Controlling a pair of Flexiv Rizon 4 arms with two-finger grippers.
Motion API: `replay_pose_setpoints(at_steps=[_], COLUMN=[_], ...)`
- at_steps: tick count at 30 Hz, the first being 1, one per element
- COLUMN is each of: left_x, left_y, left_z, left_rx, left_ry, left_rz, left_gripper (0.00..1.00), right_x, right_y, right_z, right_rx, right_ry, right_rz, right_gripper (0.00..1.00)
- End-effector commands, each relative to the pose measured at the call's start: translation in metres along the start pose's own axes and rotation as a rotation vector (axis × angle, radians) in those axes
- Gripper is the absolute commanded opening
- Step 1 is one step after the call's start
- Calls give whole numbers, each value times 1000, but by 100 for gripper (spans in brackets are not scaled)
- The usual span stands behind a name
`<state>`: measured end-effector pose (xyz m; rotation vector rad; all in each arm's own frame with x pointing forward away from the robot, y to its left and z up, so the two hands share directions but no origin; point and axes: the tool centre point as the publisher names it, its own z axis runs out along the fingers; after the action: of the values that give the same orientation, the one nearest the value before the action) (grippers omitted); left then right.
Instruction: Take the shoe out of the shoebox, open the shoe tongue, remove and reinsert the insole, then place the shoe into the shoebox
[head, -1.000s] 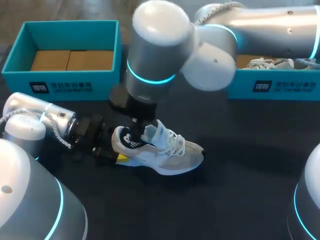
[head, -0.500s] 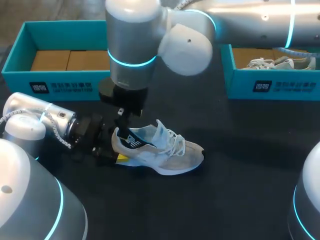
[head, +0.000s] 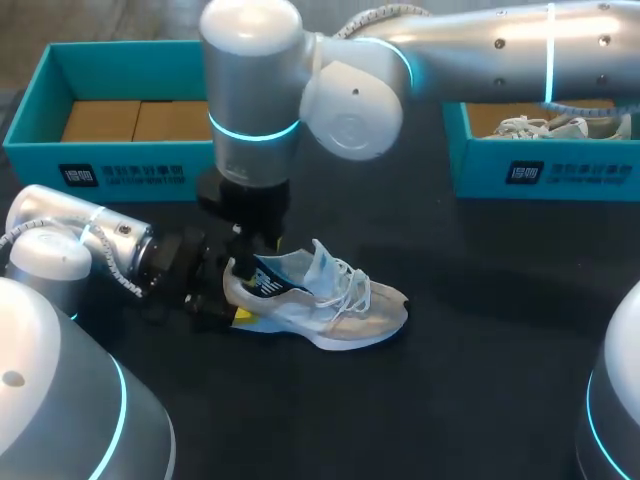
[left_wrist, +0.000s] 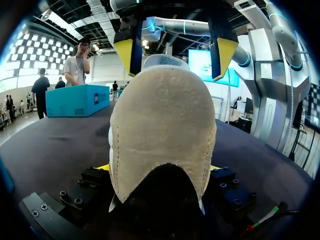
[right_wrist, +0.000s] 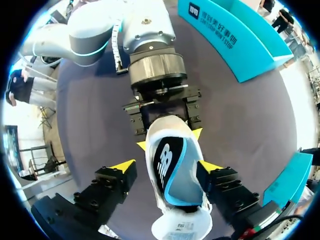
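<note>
Two yellow-tipped fingers of my left gripper (right_wrist: 169, 140) clamp the heel of the shoe (head: 330, 305) from either side, while my right gripper (right_wrist: 167, 167) hangs over the shoe's mouth with its fingers spread wide, one to each side of the collar, gripping nothing. The shoe stands on its sole on the table (head: 480, 380) in front of the boxes, heel toward my left arm. It is pale grey and white, with white laces, the tongue standing up and a dark insole showing inside a blue-lined collar. I count two teal boxes, the left shoebox (head: 120, 160) and the right shoebox (head: 540, 170), and two shoes, the second shoe (head: 545, 127) lying in the right one.
</note>
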<state>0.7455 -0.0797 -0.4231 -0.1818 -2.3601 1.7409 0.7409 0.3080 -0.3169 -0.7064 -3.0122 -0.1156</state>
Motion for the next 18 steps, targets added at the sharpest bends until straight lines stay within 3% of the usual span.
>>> replay_pose_setpoints(at_steps=[1,12,14,15,18], left_x=[-1,-1,-1,-1,-1], left_y=[2,2,2,2,2], left_z=[1,1,1,1,1], left_rx=[-1,-1,-1,-1,-1], left_ry=[-1,-1,-1,-1,-1], left_rz=[0,0,0,0,0], left_gripper=[0,0,0,0,0], right_x=[2,5,5,5,5], right_y=[-5,-4,-4,-4,-4], right_z=[0,-7,-5,-4,-1], right_rx=[-14,-18,-13,-10,-9], right_ry=[-5,-33,-30,-25,-16], right_rz=[6,12,10,11,11], right_gripper=[63,38,11,4,0])
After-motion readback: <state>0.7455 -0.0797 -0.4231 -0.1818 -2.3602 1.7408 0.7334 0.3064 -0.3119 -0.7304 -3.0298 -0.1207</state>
